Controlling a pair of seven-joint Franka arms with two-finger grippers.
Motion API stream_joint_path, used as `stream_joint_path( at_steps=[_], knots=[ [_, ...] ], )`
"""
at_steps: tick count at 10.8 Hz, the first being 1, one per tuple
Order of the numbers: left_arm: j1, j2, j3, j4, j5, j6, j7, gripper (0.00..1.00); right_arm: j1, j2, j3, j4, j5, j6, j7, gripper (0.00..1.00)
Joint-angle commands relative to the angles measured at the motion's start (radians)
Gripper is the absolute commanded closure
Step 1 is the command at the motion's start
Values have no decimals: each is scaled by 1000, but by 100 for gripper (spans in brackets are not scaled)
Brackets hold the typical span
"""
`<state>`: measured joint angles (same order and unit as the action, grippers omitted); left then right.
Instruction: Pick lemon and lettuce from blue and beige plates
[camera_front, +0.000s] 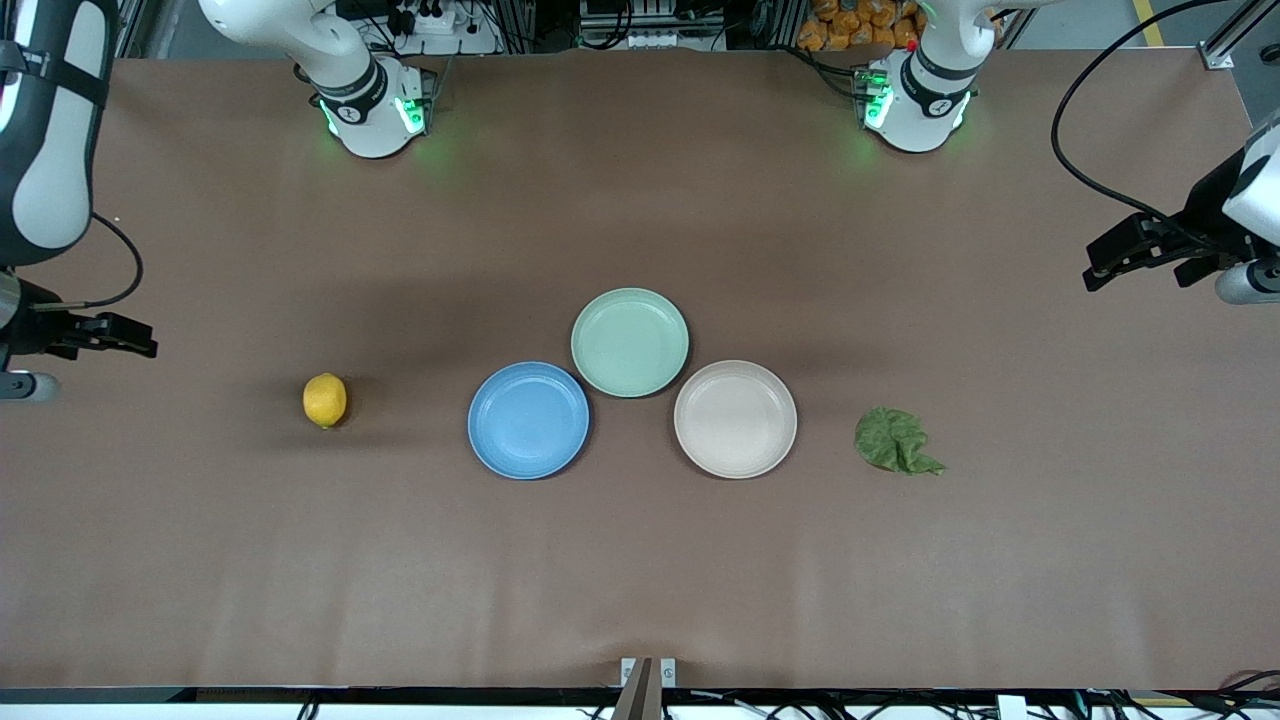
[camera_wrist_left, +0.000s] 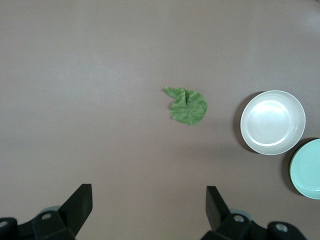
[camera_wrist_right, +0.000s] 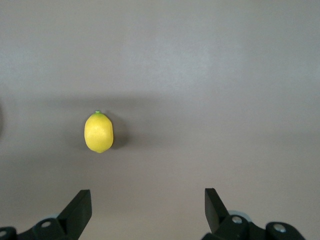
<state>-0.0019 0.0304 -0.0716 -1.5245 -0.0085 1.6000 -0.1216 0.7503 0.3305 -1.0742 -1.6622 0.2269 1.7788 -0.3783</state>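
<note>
The yellow lemon (camera_front: 325, 400) lies on the table toward the right arm's end, apart from the blue plate (camera_front: 528, 420). The green lettuce (camera_front: 897, 441) lies on the table toward the left arm's end, beside the beige plate (camera_front: 735, 418). Both plates hold nothing. My left gripper (camera_front: 1100, 270) hangs open and empty over the table's left-arm end; its wrist view shows its fingers wide apart (camera_wrist_left: 149, 200), the lettuce (camera_wrist_left: 188, 106) and the beige plate (camera_wrist_left: 272, 122). My right gripper (camera_front: 140, 340) hangs open and empty over the right-arm end; its wrist view (camera_wrist_right: 147, 202) shows the lemon (camera_wrist_right: 99, 132).
A mint-green plate (camera_front: 630, 342) sits touching the blue and beige plates, farther from the front camera; part of it shows in the left wrist view (camera_wrist_left: 307, 169). Brown table surface (camera_front: 640, 580) surrounds everything.
</note>
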Motion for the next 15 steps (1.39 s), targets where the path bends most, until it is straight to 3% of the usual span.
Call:
stream_joint_path(
  at_steps=[1, 2, 3, 4, 8, 10, 11, 13, 15],
  knots=[
    [16, -10, 7, 14, 1, -49, 36, 0, -26, -13, 14, 32, -15, -4, 1, 0],
    [17, -12, 6, 6, 1, -49, 45, 0, -60, -19, 66, 36, -15, -4, 2, 0],
    [17, -20, 7, 1, 1, -49, 45, 0, -177, -30, 203, 57, -17, -15, 9, 0],
    [17, -23, 6, -5, 1, -49, 48, 0, -315, -56, 379, 67, -30, -13, 12, 0],
    [16, -18, 3, 1, 1, -49, 48, 0, -642, -96, 779, 53, -44, -10, 51, 0],
    [16, -15, 3, 3, 1, -48, 49, 0, -680, -102, 891, 52, -128, -3, 216, 0],
    [16, -15, 3, 3, 1, -48, 49, 0, -680, -117, 907, 52, -153, -6, 296, 0],
    [16, -12, 1, 1, 1, -48, 51, 0, -738, -160, 965, 49, -158, -12, 315, 0],
    [17, -10, 1, 1, 1, -43, 51, 0, -850, -218, 1080, 21, -158, -31, 315, 0]
  ],
)
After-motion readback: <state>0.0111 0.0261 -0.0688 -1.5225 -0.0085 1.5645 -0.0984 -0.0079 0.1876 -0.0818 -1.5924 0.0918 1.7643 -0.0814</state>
